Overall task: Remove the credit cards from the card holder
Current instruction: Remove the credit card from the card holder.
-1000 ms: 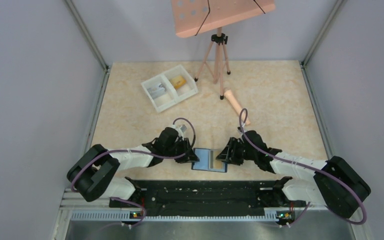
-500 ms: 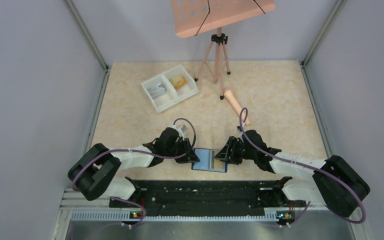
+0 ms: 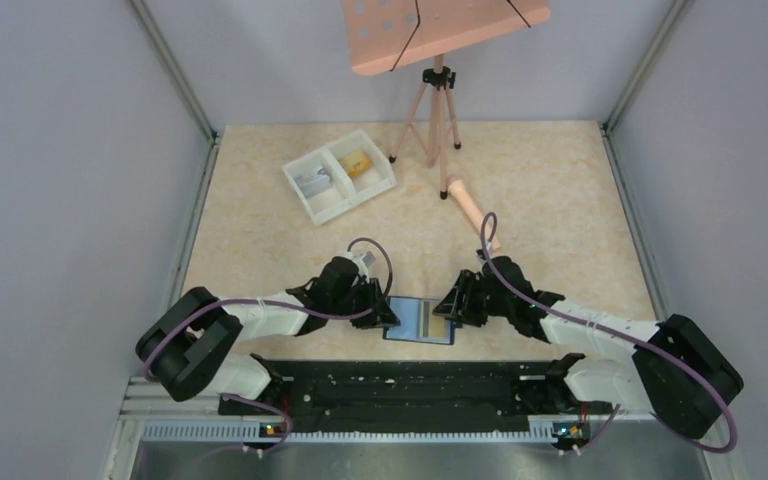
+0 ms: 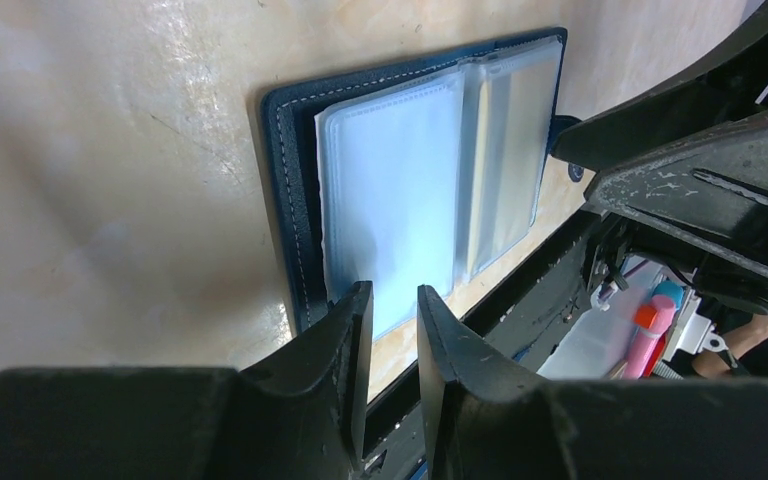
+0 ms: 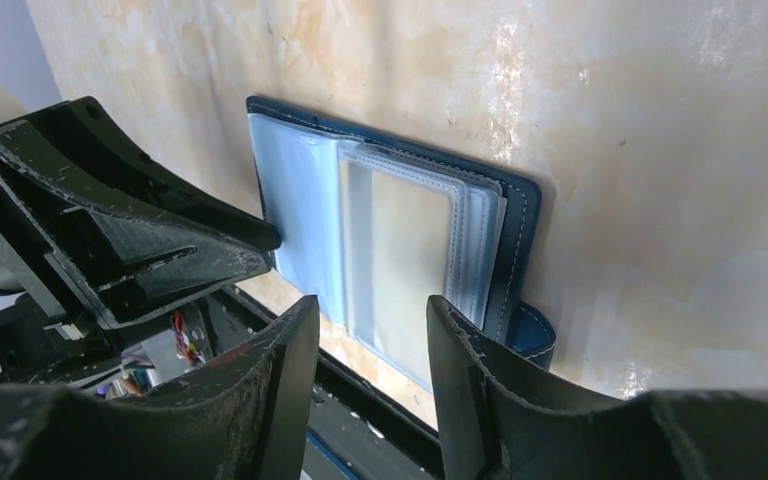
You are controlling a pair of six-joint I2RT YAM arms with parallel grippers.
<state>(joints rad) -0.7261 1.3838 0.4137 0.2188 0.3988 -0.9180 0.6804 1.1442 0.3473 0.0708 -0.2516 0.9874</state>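
Note:
The blue card holder lies open flat near the table's front edge, its clear sleeves up. One sleeve on its right page shows a pale yellowish credit card. My left gripper hovers low at the holder's left edge, jaws a narrow gap apart with nothing between them. My right gripper hovers at the holder's right side, open wider and empty. Seen from the top camera, the left gripper and right gripper flank the holder. A yellow card and a grey card lie in the white tray.
A pink tripod stand with a slanted board stands at the back. A pink cylinder lies behind the right arm. The black rail runs along the near edge just below the holder.
The right gripper has crept slightly away from the near edge, over the holder's right page. The left arm and holder have not moved.

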